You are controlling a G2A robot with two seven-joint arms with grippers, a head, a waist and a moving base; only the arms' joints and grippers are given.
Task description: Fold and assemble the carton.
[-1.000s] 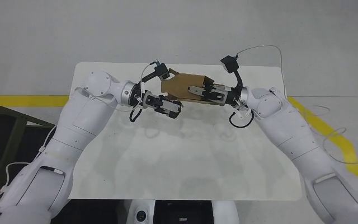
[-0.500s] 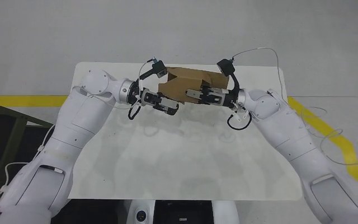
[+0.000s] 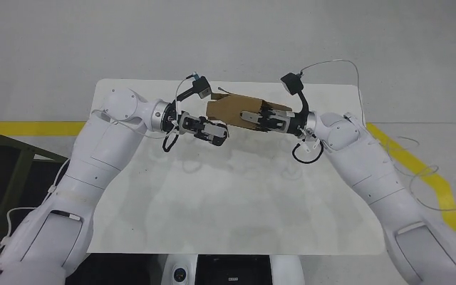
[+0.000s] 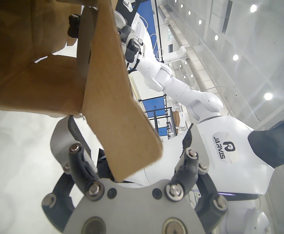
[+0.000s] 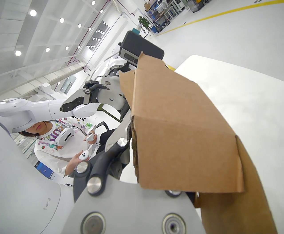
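While the right gripper (image 3: 251, 118) keeps its jaws clenched on the carton (image 3: 231, 110), the carton has swung flatter over the last second, held aloft above the far side of the table (image 3: 235, 214); the left gripper (image 3: 217, 135) stays at its end, jaws released, a loose flap (image 4: 115, 106) between them; that flap probably gets folded next.

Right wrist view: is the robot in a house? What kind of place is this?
Not a house. It is probably a big factory hall or robot lab: a high roof with rows of ceiling lights, storage racks far off, and a wide white floor.
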